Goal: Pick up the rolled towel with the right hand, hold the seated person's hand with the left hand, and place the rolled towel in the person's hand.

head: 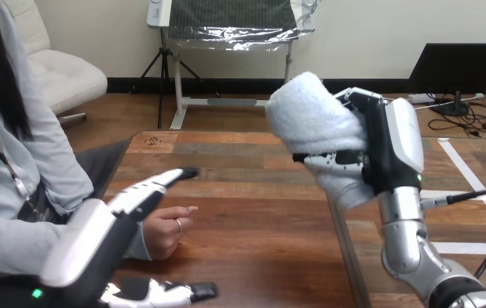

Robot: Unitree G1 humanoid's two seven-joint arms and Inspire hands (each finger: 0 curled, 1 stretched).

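We see the white rolled terry towel raised high above the brown plank table, toward its right side. It is clasped in our right hand, whose fingers wrap round the roll's lower part. Well apart, at lower left, our left hand is held well above the table. Its fingers are straight and close together, and its thumb is stretched out away from them. The person's hand rests loosely curled on the table, seen between those fingers and the thumb. We cannot tell whether the two hands touch.
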